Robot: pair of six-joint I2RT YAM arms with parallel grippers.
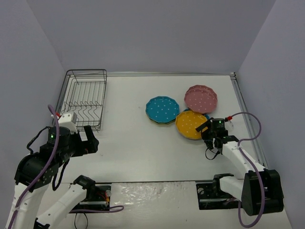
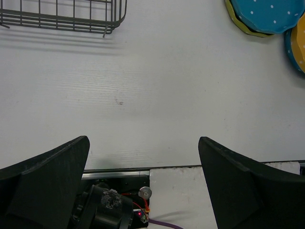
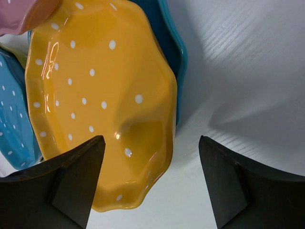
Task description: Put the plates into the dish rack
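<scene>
The dish rack stands empty at the back left; its near corner shows in the left wrist view. A teal-blue plate lies on an olive-yellow plate. A pink plate lies at the back right. An orange-yellow plate lies on another teal-blue plate. My right gripper is open and empty, and it straddles the near right rim of the orange-yellow plate. My left gripper is open and empty above bare table, in front of the rack.
A raised rail runs along the table's right edge. Grey walls close in the back and both sides. The arm base mounts sit at the near edge. Bare white table lies between the rack and the plates.
</scene>
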